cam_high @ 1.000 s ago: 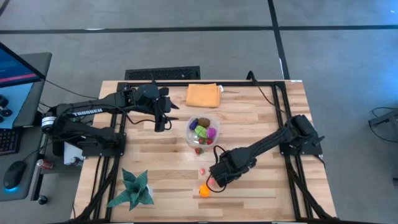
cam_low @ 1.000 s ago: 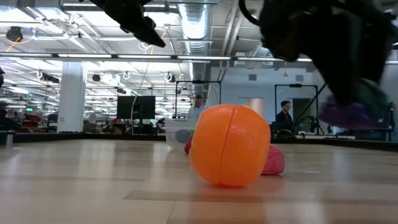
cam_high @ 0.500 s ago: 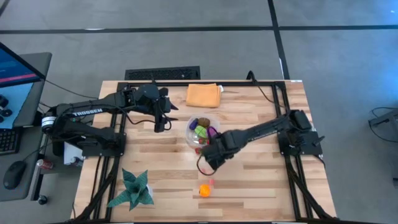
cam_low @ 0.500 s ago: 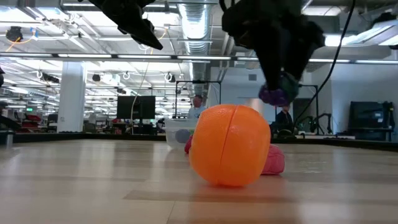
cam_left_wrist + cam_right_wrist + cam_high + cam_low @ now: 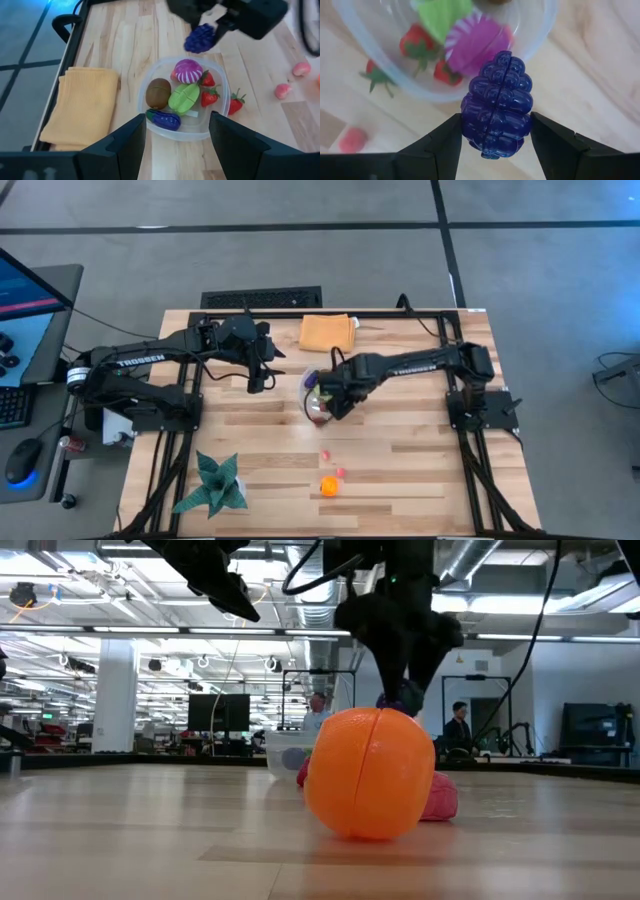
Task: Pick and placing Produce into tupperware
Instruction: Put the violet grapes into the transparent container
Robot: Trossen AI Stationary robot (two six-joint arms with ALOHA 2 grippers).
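The high view looks straight down on the whole table (image 5: 400,470). The low view sits at table-top level, very close to the orange toy fruit (image 5: 369,773), facing the room behind. Both wrist views look down closely on the tupperware (image 5: 218,115), sharing it and the purple grape cluster (image 5: 496,103).

Around your table: an open, brightly lit workshop hall.
You see grey floor (image 5: 300,255) crossed by dark lines, a lit monitor (image 5: 25,290) on the desk beside you, and beyond the table a white pillar (image 5: 115,695), ceiling ducts (image 5: 310,580), strip lights, dark screens (image 5: 220,712) and two people (image 5: 458,728) standing far off.
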